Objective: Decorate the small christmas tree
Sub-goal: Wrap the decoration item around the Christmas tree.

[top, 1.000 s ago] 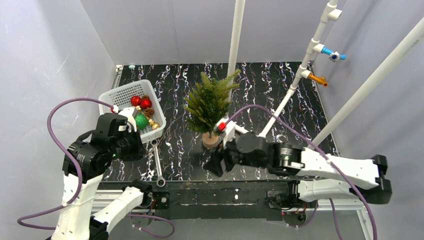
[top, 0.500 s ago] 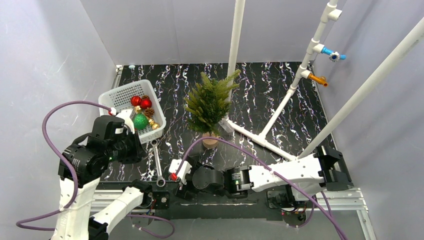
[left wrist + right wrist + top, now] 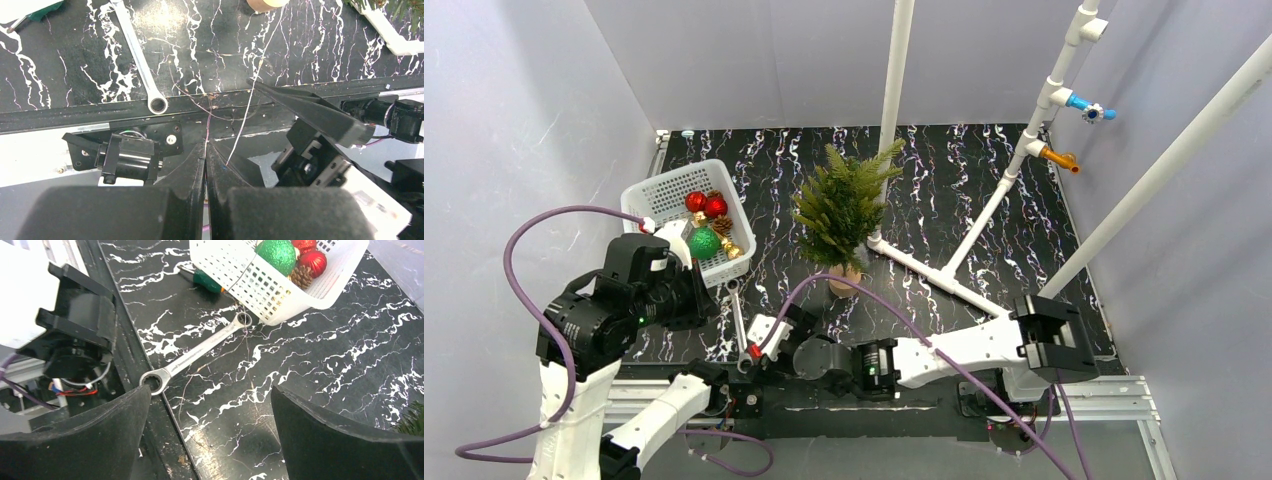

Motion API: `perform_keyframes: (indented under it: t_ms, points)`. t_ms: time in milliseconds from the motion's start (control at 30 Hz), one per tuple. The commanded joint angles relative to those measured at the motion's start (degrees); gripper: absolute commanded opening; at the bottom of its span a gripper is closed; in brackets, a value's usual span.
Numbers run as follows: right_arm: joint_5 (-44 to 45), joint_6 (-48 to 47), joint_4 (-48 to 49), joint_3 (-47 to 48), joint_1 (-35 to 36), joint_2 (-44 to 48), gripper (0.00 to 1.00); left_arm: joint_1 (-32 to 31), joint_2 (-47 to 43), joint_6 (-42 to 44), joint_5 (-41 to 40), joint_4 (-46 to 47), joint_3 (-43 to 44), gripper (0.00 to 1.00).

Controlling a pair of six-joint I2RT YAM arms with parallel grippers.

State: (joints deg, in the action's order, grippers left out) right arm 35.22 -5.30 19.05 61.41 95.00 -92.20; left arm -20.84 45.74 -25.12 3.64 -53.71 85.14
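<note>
Snagging is what I am watching for. My left gripper [image 3: 206,159] is pressing fully closed at the table's near edge, with a thin thread [image 3: 209,120] trailing from its tips. My right gripper [image 3: 210,440] is gaping wide just over the wrench [image 3: 195,354] and may catch either. Further back, right of the basket [image 3: 260,290], the small christmas tree [image 3: 842,210] is standing upright, bushy green, showing no ornaments.

Right arm [image 3: 944,350] now low beside the wrench [image 3: 200,354], jaws wider.

The left arm [image 3: 572,400] and right arm [image 3: 954,350] share white links and rounded black joint housings, each trailing a looping purple cable [image 3: 574,209]. The left hand [image 3: 206,167] and right hand [image 3: 210,392] have matte black wedge fingers.
</note>
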Motion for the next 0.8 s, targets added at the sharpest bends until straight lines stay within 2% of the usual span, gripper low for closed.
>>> perform_keyframes:
  t_ms: [0, 267, 567, 667, 767]
  points:
    - [4.6, -0.6, 5.2, 3.9, -0.6, -2.3, 0.98, -0.2, 0.0, -0.1, 1.4, -3.7, 0.2, 0.00]
    - [2.8, 1.3, 6.1, 7.7, -3.8, -6.1, 0.96, -0.2, -0.1, 0.0, 1.6, -4.1, 1.1, 0.00]
    - [-1.8, 0.6, 11.2, 11.7, -6.5, -11.2, 0.91, -0.2, -0.6, -0.2, 1.8, -4.5, 1.2, 0.00]
    - [-2.1, 0.2, 11.6, 13.4, -6.6, -13.0, 0.87, -0.2, -0.7, -0.3, 1.8, -4.5, 1.2, 0.00]
    - [-1.9, 0.4, 13.6, 13.1, -6.8, -13.1, 0.80, -0.2, -0.9, -0.3, 1.9, -4.4, 1.2, 0.00]
